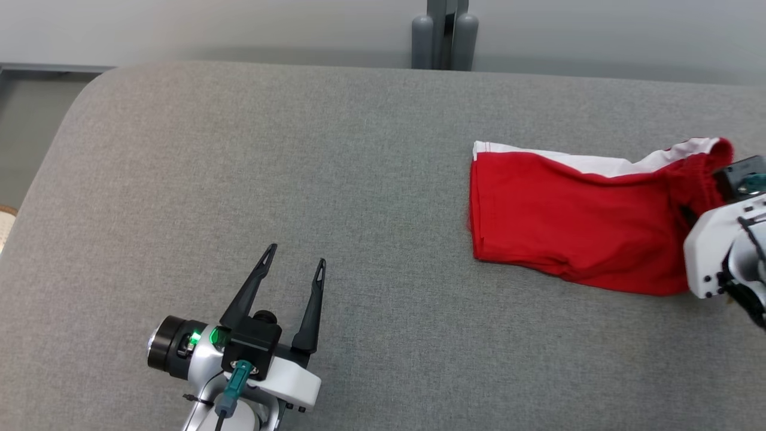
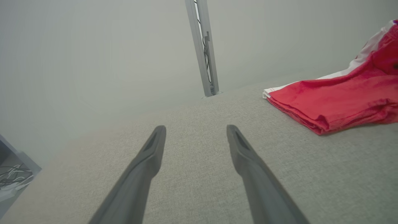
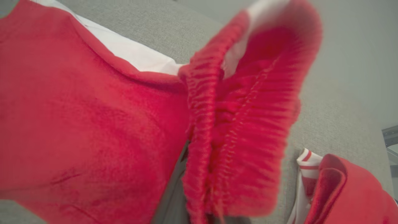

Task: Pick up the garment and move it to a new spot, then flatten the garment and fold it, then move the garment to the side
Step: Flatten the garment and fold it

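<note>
You seem at the folding step: the folded garment [image 1: 574, 221] lies at the counter's [image 1: 299, 149] right, pinched by the right fingers [image 3: 171, 199]. Left fingers [image 1: 254, 281] stand wide, empty. Next, fold the waistband end over to the left.

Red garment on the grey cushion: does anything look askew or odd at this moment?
The folded red-and-white fabric garment lies mostly flat, but its ribbed elastic waistband is lifted and bunched where the right tool is shut on it. Another red-and-white cloth item lies nearby. No damage visible.
</note>
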You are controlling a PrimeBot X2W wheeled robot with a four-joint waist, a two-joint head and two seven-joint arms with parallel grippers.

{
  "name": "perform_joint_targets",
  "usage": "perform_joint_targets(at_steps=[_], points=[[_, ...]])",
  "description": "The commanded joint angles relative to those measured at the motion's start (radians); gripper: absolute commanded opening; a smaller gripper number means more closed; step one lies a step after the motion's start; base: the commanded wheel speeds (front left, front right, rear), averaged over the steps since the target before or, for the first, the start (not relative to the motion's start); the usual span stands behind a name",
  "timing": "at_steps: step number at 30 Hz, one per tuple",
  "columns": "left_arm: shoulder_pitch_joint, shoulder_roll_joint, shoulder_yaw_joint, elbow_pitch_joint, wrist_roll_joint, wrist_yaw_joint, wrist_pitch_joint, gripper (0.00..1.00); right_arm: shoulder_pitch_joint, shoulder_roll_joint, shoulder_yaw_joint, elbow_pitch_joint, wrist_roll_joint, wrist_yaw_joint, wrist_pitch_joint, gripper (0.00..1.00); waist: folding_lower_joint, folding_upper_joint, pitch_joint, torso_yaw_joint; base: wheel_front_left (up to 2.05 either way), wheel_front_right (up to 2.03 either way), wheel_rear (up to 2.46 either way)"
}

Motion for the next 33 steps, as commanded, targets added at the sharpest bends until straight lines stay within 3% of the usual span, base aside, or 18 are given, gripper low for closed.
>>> perform_joint_targets(at_steps=[1,19,33], points=[[0.006,0.001,0.003,0.003,-0.008,-0.002,0.0,1.0,0.007,0.007,0.015,-0.017,0.009,0.0,0.014,0.0,0.0,0.0,-0.02,-0.012,0.0,0.0,0.0],[0.041,-0.025,0.019,0.012,-0.021,-0.01,0.0,1.0,-0.053,0.09,0.074,-0.113,0.115,0.0,0.128,0.0,0.0,0.0,-0.071,0.014,0.0,0.0,0.0],[0.027,-0.034,0.02,0.01,-0.011,-0.024,0.0,1.0,-0.064,0.177,0.068,-0.072,0.224,0.0,0.151,0.0,0.0,0.0,-0.047,0.077,0.0,0.0,0.0]])
